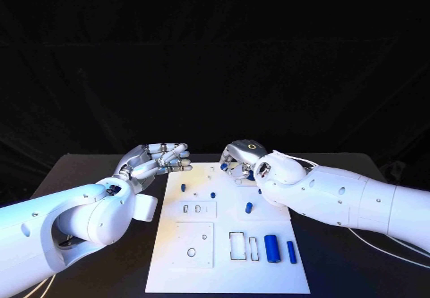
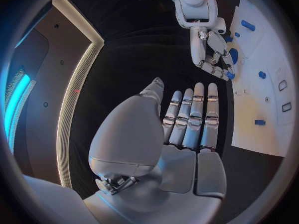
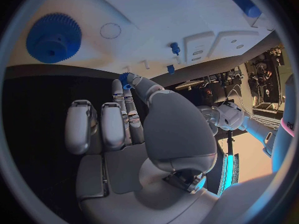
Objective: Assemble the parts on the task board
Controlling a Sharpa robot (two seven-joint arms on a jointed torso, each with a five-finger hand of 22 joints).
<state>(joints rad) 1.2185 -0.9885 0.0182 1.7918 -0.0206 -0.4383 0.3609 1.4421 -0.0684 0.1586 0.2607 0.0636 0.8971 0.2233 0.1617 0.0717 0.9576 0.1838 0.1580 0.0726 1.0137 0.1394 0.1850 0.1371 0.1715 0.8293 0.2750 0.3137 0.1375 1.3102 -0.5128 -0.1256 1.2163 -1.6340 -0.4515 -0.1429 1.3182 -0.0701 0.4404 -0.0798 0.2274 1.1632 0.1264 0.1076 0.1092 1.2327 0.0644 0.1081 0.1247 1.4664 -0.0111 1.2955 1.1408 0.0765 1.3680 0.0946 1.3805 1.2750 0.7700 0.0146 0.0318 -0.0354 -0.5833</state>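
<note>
Two blue cylinders (image 1: 280,248) lie on task board (image 1: 269,273), near recessed slots (image 1: 243,246).

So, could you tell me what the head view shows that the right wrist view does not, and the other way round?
Head view alone: the two long blue cylinders lying side by side near the board's near edge, and the left hand open beside the board. Right wrist view alone: a big blue gear on the board, and a small blue part pinched at the fingertips. Both: the white task board and the right hand.
</note>
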